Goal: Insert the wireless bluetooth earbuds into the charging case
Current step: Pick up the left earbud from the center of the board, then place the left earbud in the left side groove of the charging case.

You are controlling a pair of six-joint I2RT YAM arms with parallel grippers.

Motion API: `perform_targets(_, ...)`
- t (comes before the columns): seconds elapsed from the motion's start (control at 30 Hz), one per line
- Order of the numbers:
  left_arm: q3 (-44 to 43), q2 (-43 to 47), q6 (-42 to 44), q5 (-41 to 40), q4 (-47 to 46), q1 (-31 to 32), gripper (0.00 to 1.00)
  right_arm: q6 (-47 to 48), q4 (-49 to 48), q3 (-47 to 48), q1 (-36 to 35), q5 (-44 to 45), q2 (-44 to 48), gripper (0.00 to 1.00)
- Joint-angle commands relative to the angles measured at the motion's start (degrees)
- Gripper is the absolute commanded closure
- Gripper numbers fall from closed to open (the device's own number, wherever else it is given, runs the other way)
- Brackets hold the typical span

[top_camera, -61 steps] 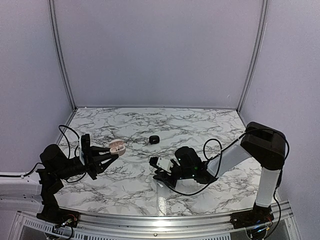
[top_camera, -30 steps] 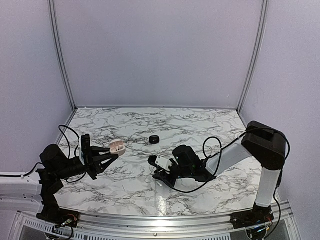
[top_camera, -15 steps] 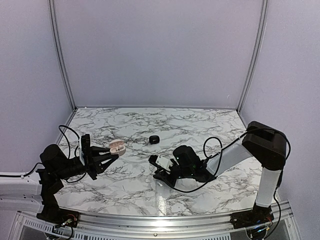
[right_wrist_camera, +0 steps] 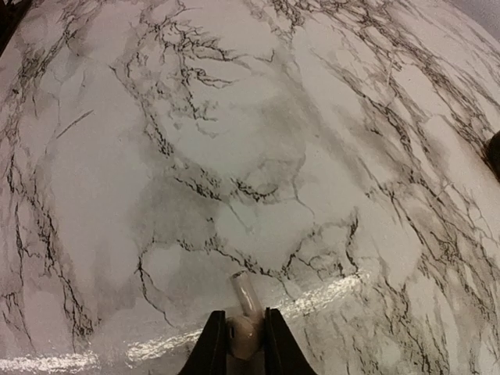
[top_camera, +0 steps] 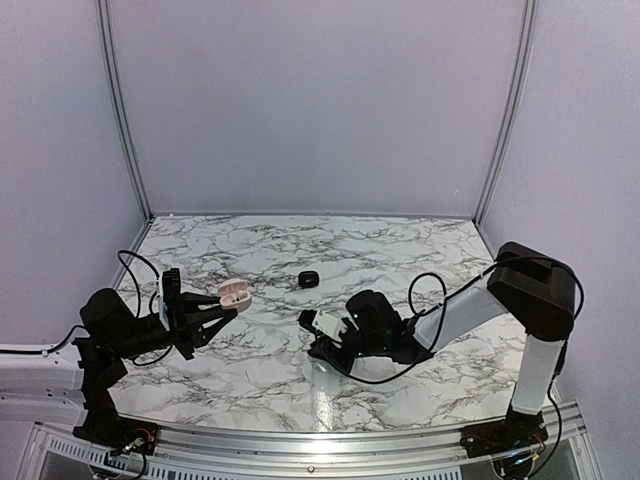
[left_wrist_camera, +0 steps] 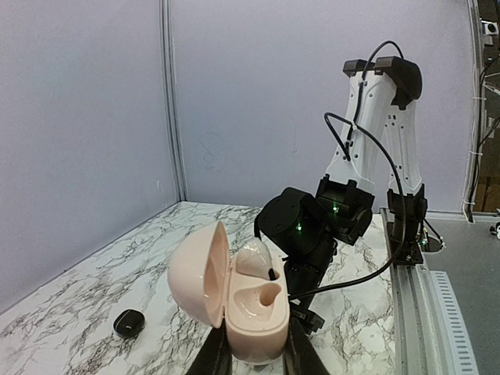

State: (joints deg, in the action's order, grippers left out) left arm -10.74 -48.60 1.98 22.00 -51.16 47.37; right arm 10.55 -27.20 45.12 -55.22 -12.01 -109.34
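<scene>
The right gripper is closed on a pale earbud near the marble table, while the left gripper clamps the open charging case.

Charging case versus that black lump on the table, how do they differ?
The charging case is pale pink, the lump black. The case is held up in the left gripper; the lump lies on the table. The case is hinged open, wells showing; the lump looks closed. Both are small and rounded.
</scene>
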Motion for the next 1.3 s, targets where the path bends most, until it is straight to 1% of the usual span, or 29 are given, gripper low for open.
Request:
perform_targets(0.0, 0.1, 0.0, 0.6, 0.0, -1.6, 0.3, 1.00, 0.0, 6.4, -0.2, 0.4, 1.6, 2.3, 0.88)
perform_targets(0.2, 0.2, -0.3, 0.5, 0.0, -1.6, 0.2, 1.00, 0.2, 10.6, 0.8, 0.4, 2.1, 6.2, 0.89)
perform_targets(0.4, 0.1, -1.5, 1.1, 0.6, -1.4, 0.2, 1.00, 0.8, 18.1, 2.9, 0.0, 3.1, 12.5, 0.89)
perform_targets(0.57, 0.1, -3.1, 2.3, 1.8, -0.9, 0.6, 1.00, 0.2, 26.0, 5.8, -1.3, 4.4, 17.2, 0.90)
perform_targets(0.7, 0.0, -4.7, 4.6, 3.1, 0.7, 1.1, 1.00, -0.7, 34.1, 8.7, -3.0, 6.0, 22.0, 0.90)
perform_targets(0.8, -0.4, -4.6, 6.8, 3.7, 2.9, 1.6, 1.00, -1.2, 39.2, 10.9, -4.8, 7.2, 25.7, 0.89)
perform_targets(1.0, -1.9, -4.3, 11.2, 1.8, 9.1, 3.4, 1.00, -0.9, 48.6, 17.3, -10.4, 11.3, 29.7, 0.90)
perform_targets(1.13, -3.1, -5.4, 13.5, -0.6, 12.2, 5.3, 1.00, 0.1, 53.9, 22.5, -14.4, 15.8, 29.7, 0.89)
perform_targets(1.27, -4.0, -6.1, 14.9, -2.7, 13.9, 7.1, 1.00, 1.5, 58.5, 26.8, -18.5, 20.1, 27.9, 0.90)
